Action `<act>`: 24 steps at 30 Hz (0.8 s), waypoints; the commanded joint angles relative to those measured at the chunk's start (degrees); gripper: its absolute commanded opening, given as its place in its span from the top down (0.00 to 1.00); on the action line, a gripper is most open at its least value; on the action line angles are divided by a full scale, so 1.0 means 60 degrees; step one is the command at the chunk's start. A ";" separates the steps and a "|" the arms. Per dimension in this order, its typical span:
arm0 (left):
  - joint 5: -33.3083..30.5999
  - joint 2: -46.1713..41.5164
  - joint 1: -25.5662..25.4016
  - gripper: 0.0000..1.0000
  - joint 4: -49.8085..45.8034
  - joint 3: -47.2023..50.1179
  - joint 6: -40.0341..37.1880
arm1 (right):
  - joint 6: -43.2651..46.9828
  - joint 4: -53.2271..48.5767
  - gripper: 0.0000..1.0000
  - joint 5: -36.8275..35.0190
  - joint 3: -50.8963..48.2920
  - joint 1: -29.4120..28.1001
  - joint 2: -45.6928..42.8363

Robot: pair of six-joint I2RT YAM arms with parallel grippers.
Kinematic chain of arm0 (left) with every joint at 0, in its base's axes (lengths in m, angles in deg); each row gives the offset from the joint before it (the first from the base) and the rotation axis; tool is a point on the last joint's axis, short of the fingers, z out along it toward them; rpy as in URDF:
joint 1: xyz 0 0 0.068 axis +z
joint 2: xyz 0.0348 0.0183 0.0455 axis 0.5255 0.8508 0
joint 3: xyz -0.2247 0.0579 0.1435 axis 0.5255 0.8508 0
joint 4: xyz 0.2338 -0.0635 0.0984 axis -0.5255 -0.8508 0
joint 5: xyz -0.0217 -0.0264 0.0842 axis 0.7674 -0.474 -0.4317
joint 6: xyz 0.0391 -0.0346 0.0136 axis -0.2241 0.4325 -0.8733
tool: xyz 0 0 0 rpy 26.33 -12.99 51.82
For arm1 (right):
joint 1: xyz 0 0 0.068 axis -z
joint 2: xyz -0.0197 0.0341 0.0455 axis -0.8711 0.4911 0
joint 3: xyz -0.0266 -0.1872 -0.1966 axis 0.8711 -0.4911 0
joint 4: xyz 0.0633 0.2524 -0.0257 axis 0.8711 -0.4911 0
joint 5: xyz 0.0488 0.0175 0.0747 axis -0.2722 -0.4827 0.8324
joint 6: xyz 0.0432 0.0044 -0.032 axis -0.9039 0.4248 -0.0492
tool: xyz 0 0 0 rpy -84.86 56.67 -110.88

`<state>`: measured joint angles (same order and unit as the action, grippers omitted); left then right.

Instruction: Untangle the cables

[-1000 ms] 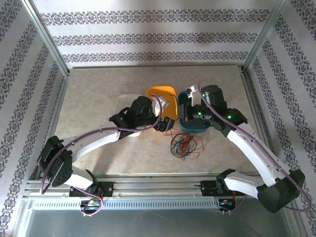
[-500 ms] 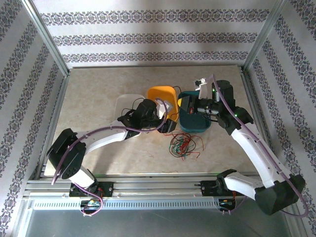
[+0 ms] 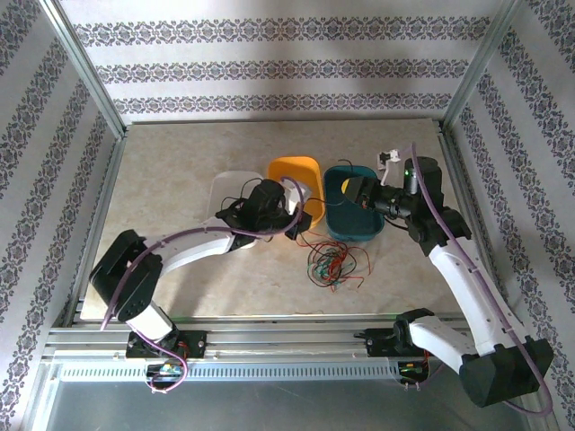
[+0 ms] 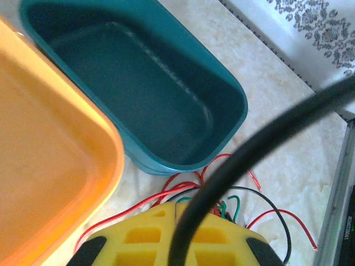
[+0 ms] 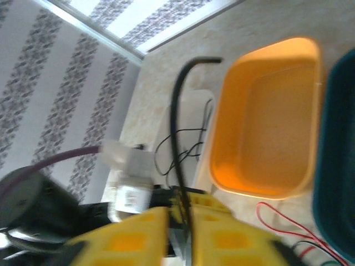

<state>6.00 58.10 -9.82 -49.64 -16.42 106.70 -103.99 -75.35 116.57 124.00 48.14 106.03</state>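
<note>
The cables (image 3: 332, 263) lie in a loose red, green and black tangle on the table in front of the tubs; in the left wrist view their red and green loops (image 4: 236, 200) show just past the fingers. My left gripper (image 3: 301, 221) (image 4: 178, 209) is shut, and a black cable (image 4: 249, 149) rises from its closed jaws towards the upper right. My right gripper (image 3: 356, 190) (image 5: 180, 213) hovers over the teal tub's left end. Its jaws stand slightly apart with that black cable (image 5: 176, 122) running up through the gap to a free end.
Three tubs stand side by side: a white one (image 3: 229, 184) (image 5: 191, 108) holding thin black wires, an orange one (image 3: 292, 171) (image 4: 55, 166) (image 5: 266, 127) and a teal one (image 3: 355, 235) (image 4: 183, 166). Metal frame rails border the table.
The left gripper has shut on the black cable. The right gripper has opened and its arm has swung back to the right, away from the tangle.
</note>
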 commanded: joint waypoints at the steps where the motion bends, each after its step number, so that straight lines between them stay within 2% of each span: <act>1: -0.0148 -0.1166 0.0383 1.00 -0.0239 -0.0524 0.0248 | 0.0006 -0.0353 0.46 -0.1097 -0.0261 0.0067 -0.0179; 6: 0.0261 -0.2044 0.0968 1.00 -0.0292 -0.0991 0.0776 | 0.0018 -0.0934 0.41 -0.2908 -0.0579 0.0076 -0.0415; 9: -0.0008 -0.2309 0.1252 1.00 -0.0822 -0.1408 0.0766 | 0.0021 -0.1059 0.41 -0.3388 -0.0770 0.0090 -0.0550; 12: -0.0980 -0.2486 0.1450 1.00 -0.1601 -0.1793 0.0495 | 0.0077 -0.1134 0.41 -0.3467 -0.0890 0.0102 -0.0612; 15: -0.2586 -0.2429 0.1638 1.00 -0.2672 -0.2190 0.0339 | 0.0122 -0.1168 0.41 -0.3489 -0.0937 0.0115 -0.0612; 19: -0.4069 -0.2277 0.2201 1.00 -0.3697 -0.2128 0.0775 | 0.0318 -0.1196 0.41 -0.3433 -0.0866 0.0114 -0.0524; 24: -0.5157 -0.2671 0.2816 1.00 -0.3182 -0.0790 0.1525 | 0.0582 -0.1168 0.41 -0.2901 -0.0754 0.0110 -0.0387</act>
<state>-17.94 43.54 5.70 -66.40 -24.92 112.51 -102.44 -81.86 97.86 118.95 48.49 103.30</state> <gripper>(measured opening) 0.056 0.588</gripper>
